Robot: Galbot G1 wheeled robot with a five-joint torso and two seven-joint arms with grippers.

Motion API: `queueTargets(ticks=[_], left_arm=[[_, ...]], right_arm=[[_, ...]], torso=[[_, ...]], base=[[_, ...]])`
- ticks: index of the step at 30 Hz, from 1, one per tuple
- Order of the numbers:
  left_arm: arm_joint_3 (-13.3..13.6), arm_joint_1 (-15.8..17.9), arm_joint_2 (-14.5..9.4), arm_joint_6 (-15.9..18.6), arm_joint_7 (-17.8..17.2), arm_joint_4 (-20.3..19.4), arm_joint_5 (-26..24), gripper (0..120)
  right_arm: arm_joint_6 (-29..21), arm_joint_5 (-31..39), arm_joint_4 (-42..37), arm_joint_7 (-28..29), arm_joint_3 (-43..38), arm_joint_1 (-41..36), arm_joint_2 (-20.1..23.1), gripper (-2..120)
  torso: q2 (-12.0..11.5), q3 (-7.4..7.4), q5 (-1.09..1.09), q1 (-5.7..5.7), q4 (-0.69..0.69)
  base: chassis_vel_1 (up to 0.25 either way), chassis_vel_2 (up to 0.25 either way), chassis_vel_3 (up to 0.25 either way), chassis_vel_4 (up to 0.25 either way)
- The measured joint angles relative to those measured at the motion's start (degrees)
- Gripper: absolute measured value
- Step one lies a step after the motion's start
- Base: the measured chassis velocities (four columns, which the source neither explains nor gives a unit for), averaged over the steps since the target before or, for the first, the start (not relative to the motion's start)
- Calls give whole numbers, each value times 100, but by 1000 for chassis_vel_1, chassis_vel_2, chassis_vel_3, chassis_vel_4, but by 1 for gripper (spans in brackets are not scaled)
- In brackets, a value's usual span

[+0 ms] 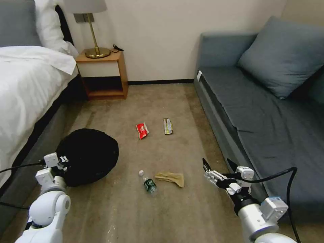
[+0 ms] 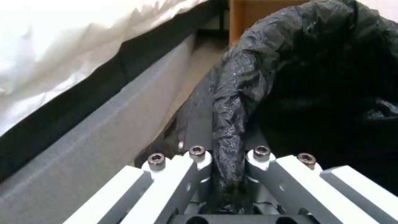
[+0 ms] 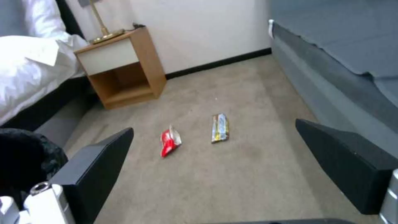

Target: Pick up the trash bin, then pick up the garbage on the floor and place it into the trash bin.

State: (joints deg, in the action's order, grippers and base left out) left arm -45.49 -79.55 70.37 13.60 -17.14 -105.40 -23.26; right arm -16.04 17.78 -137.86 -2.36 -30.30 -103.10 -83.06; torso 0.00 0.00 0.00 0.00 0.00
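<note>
Left pincer (image 2: 224,174): clamped on the rim of the small round bin lined with crinkly black plastic (image 1: 88,156), at 8 o'clock beside the bed (image 1: 30,81). Right pincer (image 1: 217,164): jaws spread, empty, at 4 o'clock. Carpet: red snack packet (image 1: 142,130), yellow-green bar wrapper (image 1: 167,126), small clear green-labelled bottle (image 1: 148,183), crumpled brown paper (image 1: 171,178).

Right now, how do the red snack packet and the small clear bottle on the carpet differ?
The red snack packet is flat, crumpled foil; the small clear bottle with green label and white cap is a round body lying on its side. The packet lies farther from the robot, near the yellow-green bar wrapper; the bottle lies nearer, beside the crumpled brown paper. Both rest loose on the carpet, ungripped.
</note>
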Motion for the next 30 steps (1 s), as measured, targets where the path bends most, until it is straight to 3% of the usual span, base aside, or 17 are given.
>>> queueTargets(ticks=[8,12,14,23,25,27,30], left_arm=[[-19,-14,-18,-53,8,30,-6,5],[-31,-44,-54,-64,18,31,-32,5],[-69,-117,-122,-84,39,13,-122,5],[-117,-312,-243,-96,90,-10,-175,5],[-134,-415,-229,-96,95,-27,-117,5],[-136,-448,-210,-94,95,-61,-94,5],[-140,-622,-75,-93,98,-267,49,5]], right_arm=[[18,13,28,-22,-21,4,109,100],[-26,140,77,-16,-111,130,376,100],[-286,475,213,36,-236,504,971,100],[-878,1477,860,269,-111,1683,2079,100],[-915,1723,1455,274,257,2305,2616,100],[-916,1777,1624,265,446,2514,2771,100],[-906,1890,2374,237,1478,3639,3263,100]], torso=[[0,0,0,0,0],[0,0,0,0,0],[0,0,0,0,0],[0,0,1,0,1],[0,0,0,0,0],[0,0,1,0,-1],[0,1,1,0,1]], base=[[0,0,0,0],[0,0,0,0],[0,0,0,0],[0,0,0,0],[0,0,0,0],[0,0,0,0],[0,0,0,0]])
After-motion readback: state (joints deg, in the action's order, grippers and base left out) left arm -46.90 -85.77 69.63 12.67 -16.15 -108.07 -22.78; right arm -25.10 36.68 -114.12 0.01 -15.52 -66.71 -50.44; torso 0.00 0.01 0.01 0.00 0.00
